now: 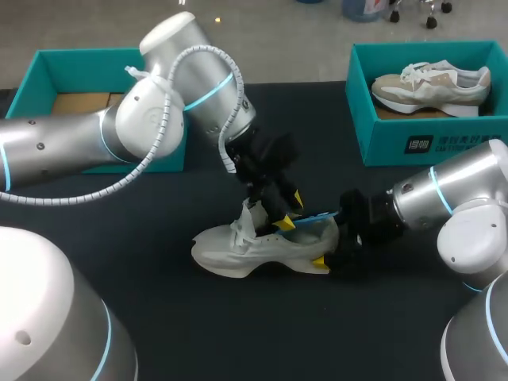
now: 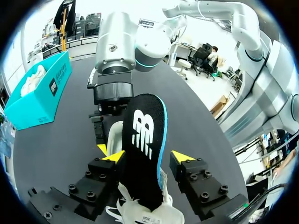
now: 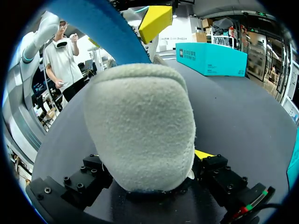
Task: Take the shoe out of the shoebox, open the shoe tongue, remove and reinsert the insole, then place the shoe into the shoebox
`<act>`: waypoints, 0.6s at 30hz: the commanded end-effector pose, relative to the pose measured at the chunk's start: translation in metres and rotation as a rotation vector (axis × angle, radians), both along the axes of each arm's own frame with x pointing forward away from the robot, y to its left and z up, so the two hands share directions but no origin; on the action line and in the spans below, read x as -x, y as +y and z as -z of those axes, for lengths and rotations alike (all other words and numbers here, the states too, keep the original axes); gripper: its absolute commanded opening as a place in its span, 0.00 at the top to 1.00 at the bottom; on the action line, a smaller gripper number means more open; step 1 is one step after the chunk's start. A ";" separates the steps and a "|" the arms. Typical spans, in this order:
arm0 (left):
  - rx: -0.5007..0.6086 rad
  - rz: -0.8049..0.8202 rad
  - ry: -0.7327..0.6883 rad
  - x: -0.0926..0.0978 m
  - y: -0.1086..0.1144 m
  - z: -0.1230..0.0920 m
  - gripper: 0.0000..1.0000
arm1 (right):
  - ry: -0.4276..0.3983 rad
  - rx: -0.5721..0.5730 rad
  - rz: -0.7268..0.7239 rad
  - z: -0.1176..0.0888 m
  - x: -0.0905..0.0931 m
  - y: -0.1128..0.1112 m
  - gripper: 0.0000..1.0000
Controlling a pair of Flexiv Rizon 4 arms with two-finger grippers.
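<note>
Left tool [image 2: 143,156] apart around the insole [image 2: 145,119] sticking up from the shoe [image 1: 254,248], mid desk [image 1: 198,317], toe at 9 o'clock. Right tool [image 3: 149,161] clamped on the heel [image 3: 140,126] at 3 o'clock. Might bend the insole if pushed crooked.

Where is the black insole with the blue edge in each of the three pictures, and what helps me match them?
Head view: the insole sticks out of the grey shoe, mid-table, only its blue edge showing.
Left wrist view: the insole, black face up, stands between the left gripper's open fingers.
Right wrist view: its blue edge arcs above the heel.
Shared landmark: the grey shoe.
</note>
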State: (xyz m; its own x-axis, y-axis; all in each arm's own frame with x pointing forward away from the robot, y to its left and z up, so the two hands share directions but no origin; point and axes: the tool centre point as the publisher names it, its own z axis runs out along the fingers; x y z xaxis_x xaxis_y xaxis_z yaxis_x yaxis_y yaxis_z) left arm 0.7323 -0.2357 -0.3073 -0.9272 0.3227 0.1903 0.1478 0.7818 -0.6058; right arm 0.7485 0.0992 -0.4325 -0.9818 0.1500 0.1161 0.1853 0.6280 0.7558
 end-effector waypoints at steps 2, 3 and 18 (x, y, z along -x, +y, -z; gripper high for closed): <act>0.003 -0.069 -0.110 0.012 0.015 -0.004 0.07 | 0.001 0.003 0.001 0.004 0.000 0.001 1.00; 0.000 -0.079 -0.131 0.013 0.015 -0.003 0.07 | 0.001 0.003 0.001 0.004 0.000 0.001 1.00; -0.034 -0.133 -0.285 0.009 0.002 0.013 0.34 | 0.001 0.003 0.001 0.004 0.000 0.001 1.00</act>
State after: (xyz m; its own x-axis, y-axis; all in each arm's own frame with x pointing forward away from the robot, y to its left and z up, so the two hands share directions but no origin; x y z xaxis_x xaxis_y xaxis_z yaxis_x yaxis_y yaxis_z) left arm 0.7271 -0.2280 -0.3159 -0.9758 0.2136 -0.0457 0.2044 0.8193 -0.5357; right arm 0.7485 0.0991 -0.4326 -0.9818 0.1500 0.1162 0.1854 0.6280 0.7558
